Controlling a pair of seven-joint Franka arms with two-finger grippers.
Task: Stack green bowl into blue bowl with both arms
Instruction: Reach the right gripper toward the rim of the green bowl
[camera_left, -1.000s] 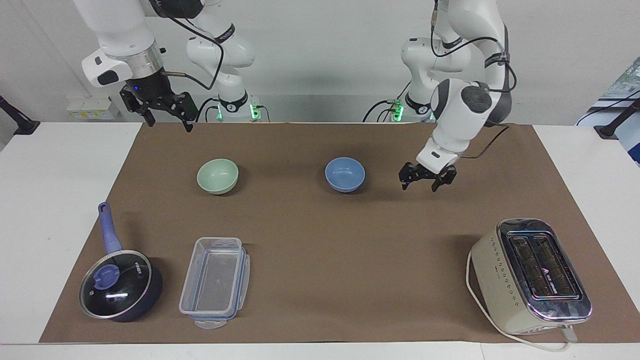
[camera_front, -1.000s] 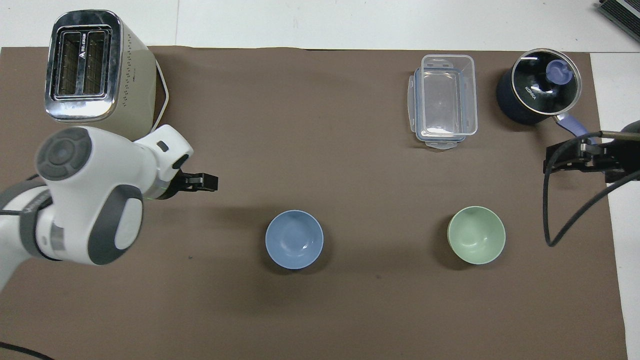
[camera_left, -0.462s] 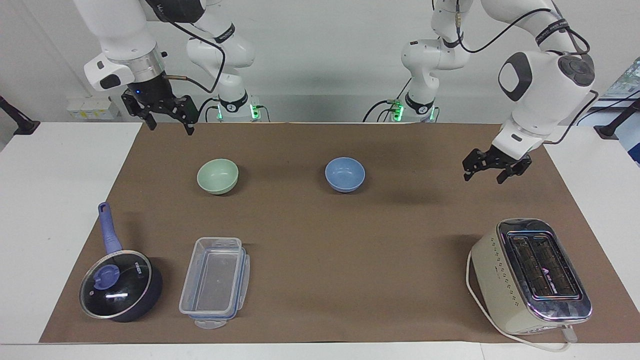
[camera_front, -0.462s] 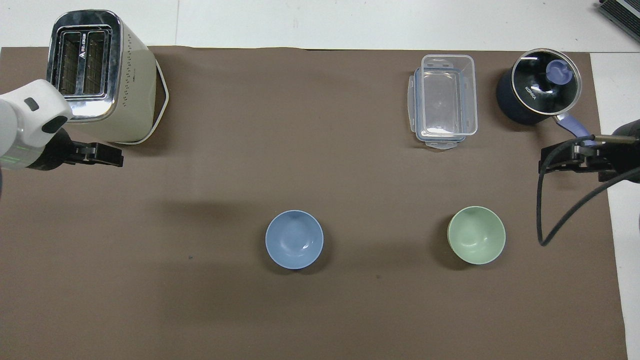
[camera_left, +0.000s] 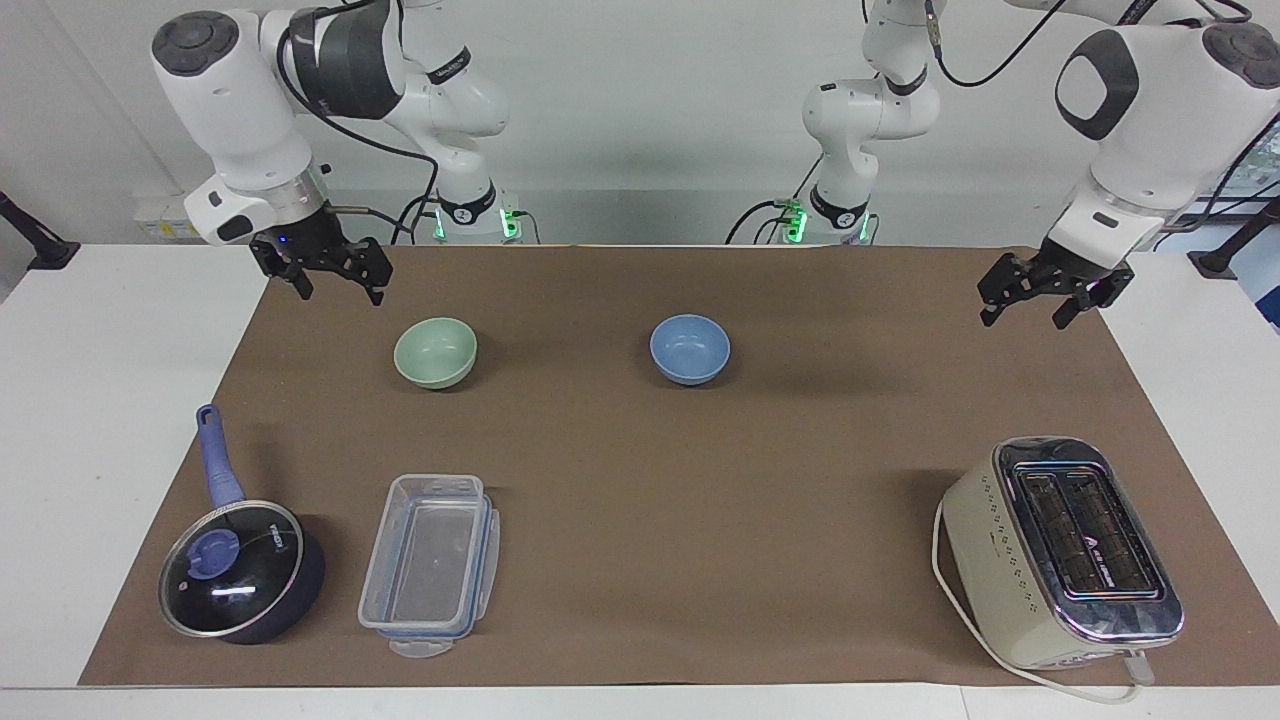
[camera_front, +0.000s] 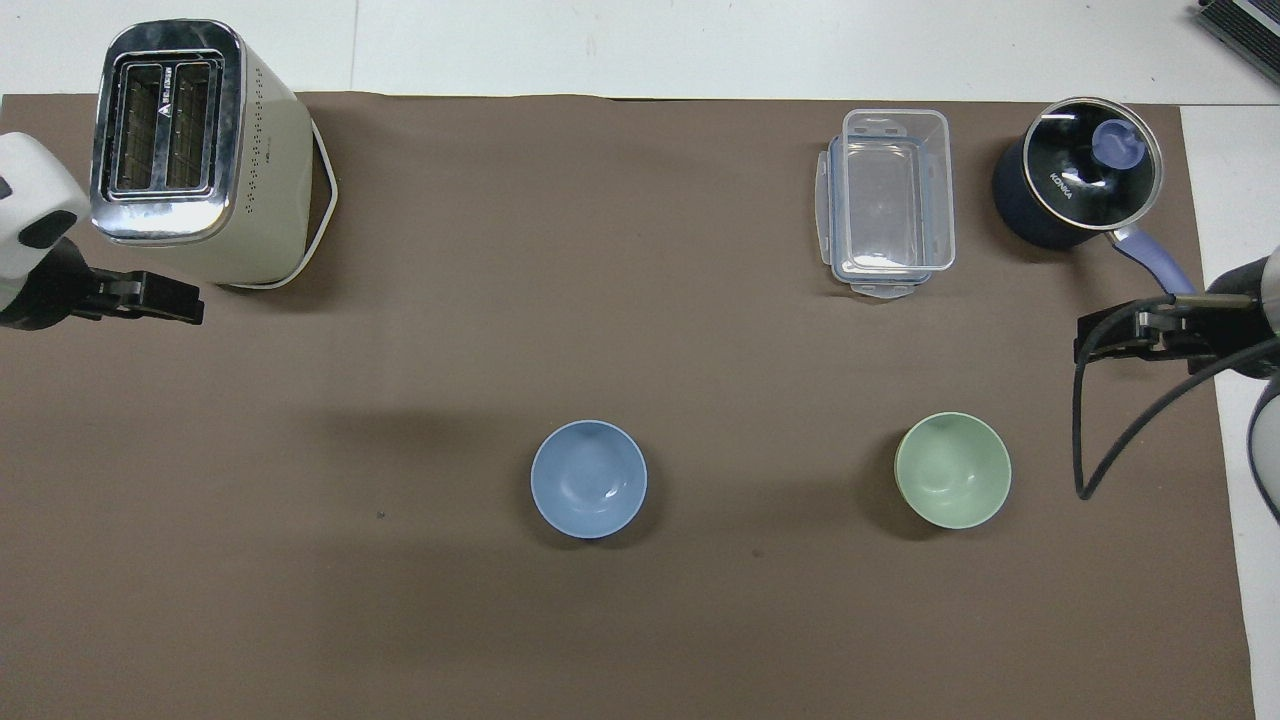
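On the brown mat (camera_left: 640, 480), green bowl (camera_left: 435, 352) and blue bowl (camera_left: 690, 349) sit empty, both grippers spread wide

The left gripper (camera_left: 1055, 298) hangs in the air at the right of the facing view, fingers spread and pointing down, below a bent white wrist. The right gripper (camera_left: 323, 274) hangs at the upper left of that view, fingers likewise apart and empty. In the overhead view each shows only at a side edge.
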